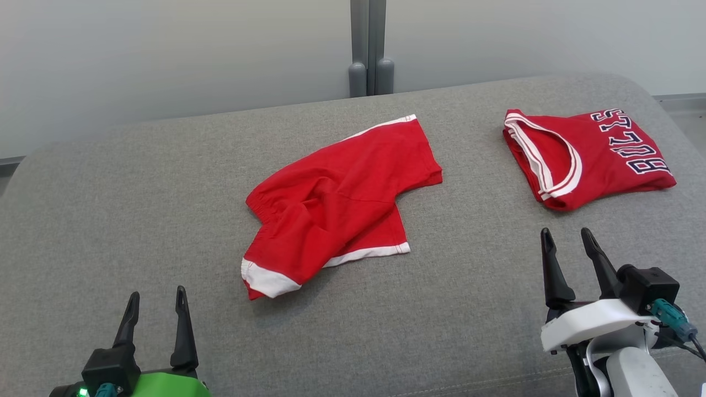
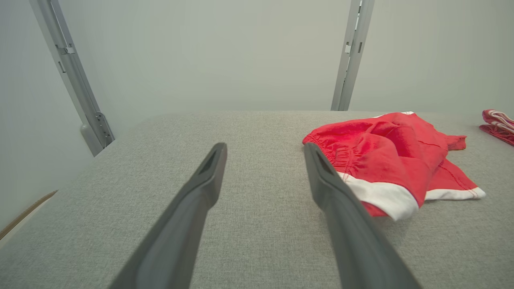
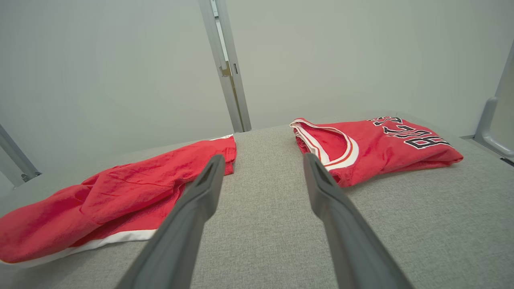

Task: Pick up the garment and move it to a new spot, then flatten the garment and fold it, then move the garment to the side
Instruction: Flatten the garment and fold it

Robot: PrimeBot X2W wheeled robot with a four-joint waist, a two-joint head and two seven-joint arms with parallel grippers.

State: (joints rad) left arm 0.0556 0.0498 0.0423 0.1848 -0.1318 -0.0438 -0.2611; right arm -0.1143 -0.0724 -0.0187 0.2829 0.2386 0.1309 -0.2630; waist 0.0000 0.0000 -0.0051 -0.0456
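The red shorts [image 1: 336, 198] are lying rumpled, looking light and limp; the waistband [image 1: 255, 208] is offering a good pinch. The left gripper [image 1: 157, 293] and right gripper [image 1: 566, 232] are hovering wide open, empty.

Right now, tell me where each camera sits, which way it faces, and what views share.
Head: high, looking down-forward at grey cushion, red shorts, folded jersey; left pincer, right pincer below.
Left wrist: low, facing across cushion along its fingers, shorts rightward.
Right wrist: low, facing between both garments, along its fingers.
Shared: all three show shorts and jersey.
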